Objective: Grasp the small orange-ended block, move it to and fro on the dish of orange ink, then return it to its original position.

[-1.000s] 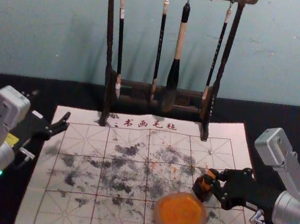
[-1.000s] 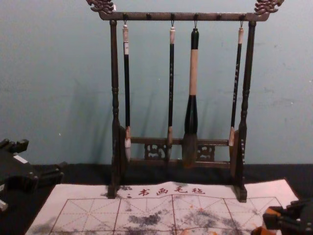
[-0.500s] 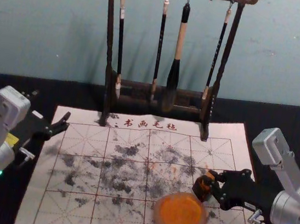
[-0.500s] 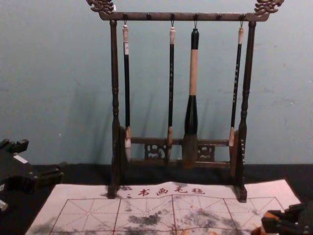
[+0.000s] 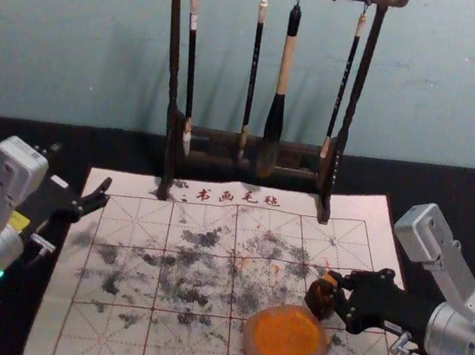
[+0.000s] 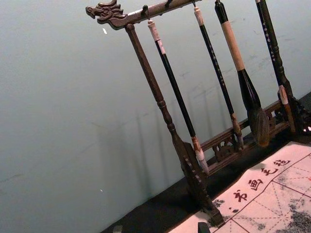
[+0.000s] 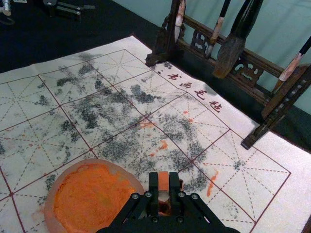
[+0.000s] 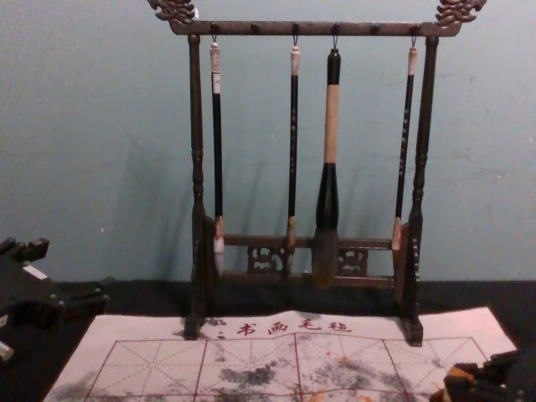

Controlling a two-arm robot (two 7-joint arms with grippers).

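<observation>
- Two arms are reaching toward the white mat (image 5: 123, 351) in the head view. From the right, the right gripper (image 5: 334, 287) is holding the orange-ended block (image 5: 328, 279), just beside the dish of orange ink (image 5: 249, 338), off its far right side. A dark brown piece (image 5: 319, 303) is showing at the block; whether it is a stand or the block's own body, I'm unable to tell. At left, the left gripper (image 5: 79, 172) is idling with its fingers spread.
- Over in the left wrist view, four brushes (image 6: 232, 43) are hanging from the rack (image 6: 149, 73), out of the work's way.
- From the right wrist view, the right gripper's fingers are clamping the block between them, orange end showing, brown below. It looks to me as if the inking pass is done, the release still waiting. The next move is probably calling for the fingers to open and let the block go.
- Down at the chest view's near right corner, that same gripper is poking in beside the orange.
</observation>
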